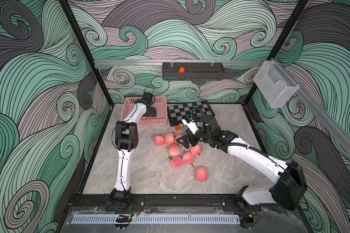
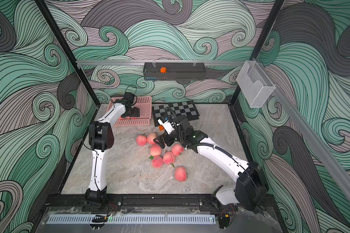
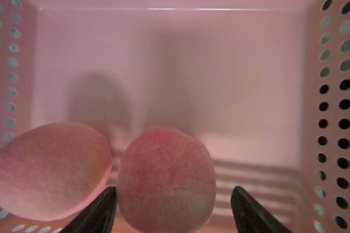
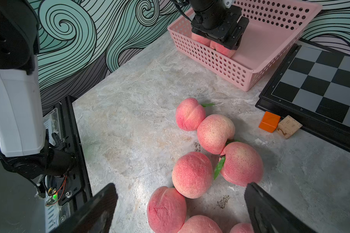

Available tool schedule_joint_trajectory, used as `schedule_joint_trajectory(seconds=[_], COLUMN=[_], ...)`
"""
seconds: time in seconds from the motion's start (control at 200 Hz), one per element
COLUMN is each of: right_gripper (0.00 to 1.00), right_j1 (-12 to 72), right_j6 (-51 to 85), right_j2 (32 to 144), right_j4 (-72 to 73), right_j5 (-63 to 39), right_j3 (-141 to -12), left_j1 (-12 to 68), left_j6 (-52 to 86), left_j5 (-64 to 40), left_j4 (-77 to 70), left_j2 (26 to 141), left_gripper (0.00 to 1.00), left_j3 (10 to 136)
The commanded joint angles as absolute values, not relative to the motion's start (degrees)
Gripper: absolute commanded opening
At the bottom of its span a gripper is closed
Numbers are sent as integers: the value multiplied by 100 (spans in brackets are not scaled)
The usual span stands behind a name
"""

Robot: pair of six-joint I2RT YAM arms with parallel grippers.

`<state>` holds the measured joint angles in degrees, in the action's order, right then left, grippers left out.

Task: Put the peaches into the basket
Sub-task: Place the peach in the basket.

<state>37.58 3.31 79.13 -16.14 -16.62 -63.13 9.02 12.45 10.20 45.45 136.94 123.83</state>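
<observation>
The pink basket stands at the back left of the table. My left gripper is down inside it, open. A peach rests between its fingers, with a gap on one side, and a second peach lies beside it on the basket floor. Several peaches lie clustered mid-table, with one apart nearer the front. My right gripper hovers open over the cluster, holding nothing.
A chessboard lies right of the basket, with an orange cube and a wooden tile at its front edge. A black wall tray holds another orange cube. A wire-mesh holder hangs on the right wall.
</observation>
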Motion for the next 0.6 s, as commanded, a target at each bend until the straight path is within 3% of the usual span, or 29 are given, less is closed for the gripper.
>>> schedule_joint_trajectory(seconds=[0.0, 0.32, 0.595], right_gripper=[99, 99, 99], right_j1=[3725, 3760, 4103], right_j6=[218, 527, 1085], right_j2=[7615, 6695, 5856], right_j4=[-1828, -2951, -3718], right_j5=[-1537, -921, -414], right_j3=[-6157, -5878, -5325], left_j1=[913, 1204, 1785], left_j6=[1234, 1568, 1777], left_j5=[782, 757, 600], left_j4=[4657, 5203, 5052], left_j2=[13043, 11845, 10368], left_gripper=[91, 93, 93], left_j3=[12381, 11664, 9806])
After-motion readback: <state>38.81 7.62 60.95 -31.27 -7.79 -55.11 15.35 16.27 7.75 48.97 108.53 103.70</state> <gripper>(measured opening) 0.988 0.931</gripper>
